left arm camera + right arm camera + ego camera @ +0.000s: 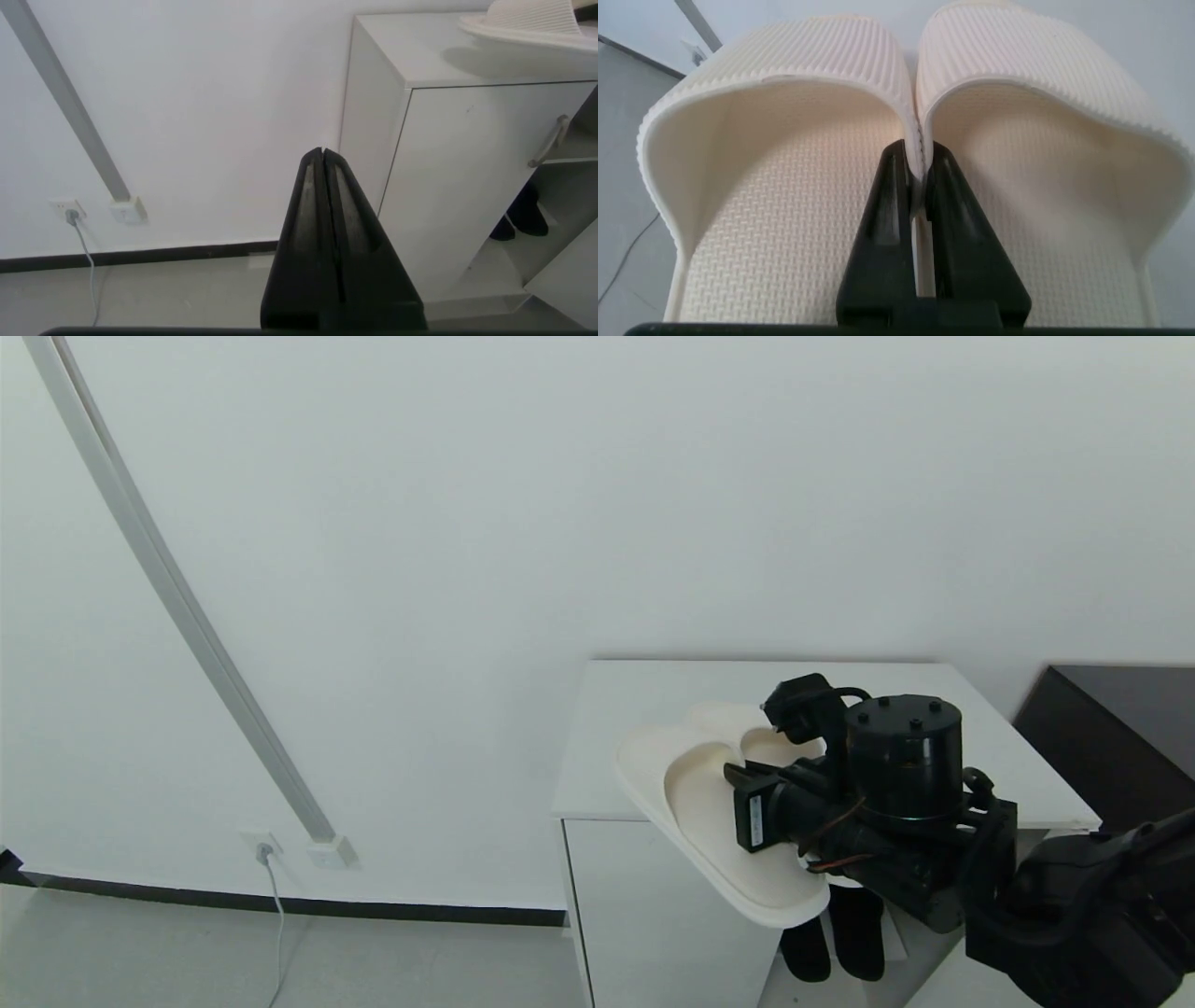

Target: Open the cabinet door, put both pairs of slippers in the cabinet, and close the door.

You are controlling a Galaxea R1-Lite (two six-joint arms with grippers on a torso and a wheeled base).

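Gripping cream slippers (775, 177) by their inner edges, my right pincer (917, 159) hangs over the cabinet (653, 896); black slippers (859, 933) inside, at 6 o'clock. My left pincer (323, 159) is closed.

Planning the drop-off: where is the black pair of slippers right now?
Head view: the black slippers sit inside the cabinet, on the robot's right, just below the white slippers pinched in the right hand.

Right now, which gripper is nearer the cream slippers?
Right. The right gripper is clamped on the cream slippers where their inner edges meet; the left gripper is apart from them, out beside the white cabinet.
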